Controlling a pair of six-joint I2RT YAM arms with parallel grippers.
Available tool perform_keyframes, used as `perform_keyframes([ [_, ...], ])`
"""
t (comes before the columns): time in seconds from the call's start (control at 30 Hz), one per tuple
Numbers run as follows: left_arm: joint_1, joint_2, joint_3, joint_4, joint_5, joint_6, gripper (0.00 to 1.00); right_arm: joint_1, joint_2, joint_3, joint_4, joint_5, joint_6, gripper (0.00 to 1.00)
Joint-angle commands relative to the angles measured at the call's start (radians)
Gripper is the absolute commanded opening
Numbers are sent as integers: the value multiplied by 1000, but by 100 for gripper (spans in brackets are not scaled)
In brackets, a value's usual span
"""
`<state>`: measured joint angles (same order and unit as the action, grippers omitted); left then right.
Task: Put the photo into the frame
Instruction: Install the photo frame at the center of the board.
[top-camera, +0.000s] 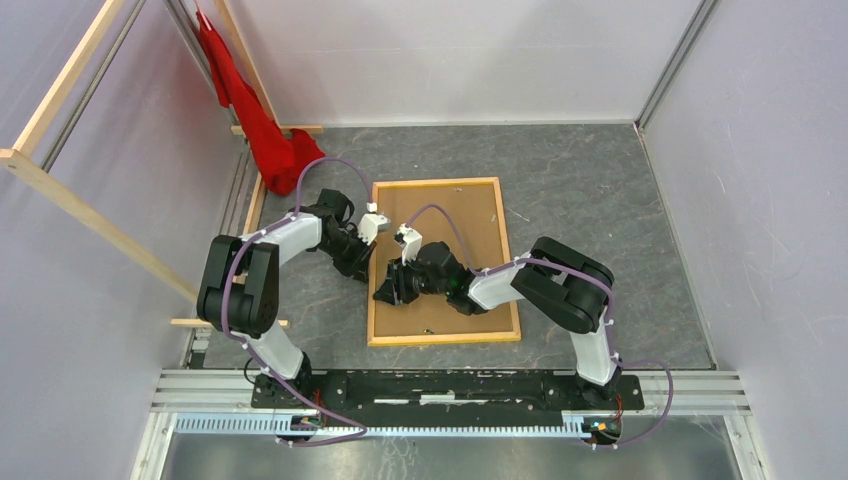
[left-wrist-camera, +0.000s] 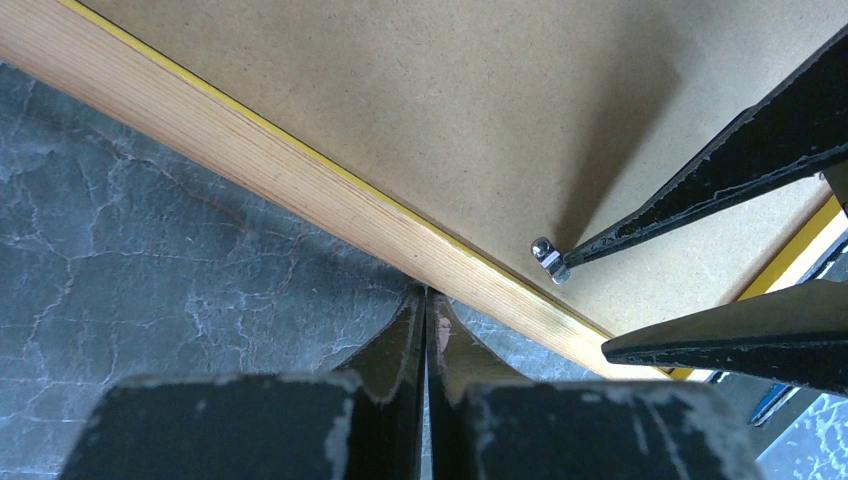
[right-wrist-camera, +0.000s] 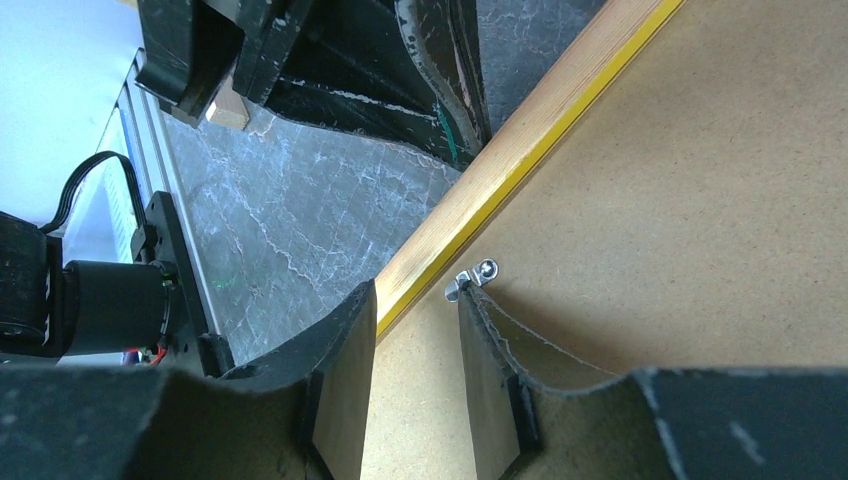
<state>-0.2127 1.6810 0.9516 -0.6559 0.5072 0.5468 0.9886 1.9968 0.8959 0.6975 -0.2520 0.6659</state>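
Note:
The frame (top-camera: 440, 338) lies face down on the grey table, its wood back up and a yellow edge showing in the left wrist view (left-wrist-camera: 300, 180). The brown backing board (top-camera: 470, 225) fills it. The photo is hidden. My left gripper (left-wrist-camera: 427, 295) is shut and empty, its tips against the outer side of the frame's left rail (top-camera: 370, 268). My right gripper (right-wrist-camera: 415, 295) is open over the board near that rail (top-camera: 385, 293). One of its fingertips (right-wrist-camera: 468, 305) touches a small metal clip (right-wrist-camera: 472, 278), which also shows in the left wrist view (left-wrist-camera: 547, 258).
A red cloth (top-camera: 255, 110) hangs at the back left beside wooden bars (top-camera: 90, 215). Purple-white walls close in the table on three sides. The arms' base rail (top-camera: 450, 385) runs along the near edge.

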Motion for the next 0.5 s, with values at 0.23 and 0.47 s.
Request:
perform_keyframes([
  [0.23, -2, 8, 26, 23, 60, -19, 6, 5, 56, 38, 7, 36, 12, 41],
  [0.47, -2, 7, 24, 21, 64, -16, 6, -4, 69, 47, 13, 52, 13, 41],
])
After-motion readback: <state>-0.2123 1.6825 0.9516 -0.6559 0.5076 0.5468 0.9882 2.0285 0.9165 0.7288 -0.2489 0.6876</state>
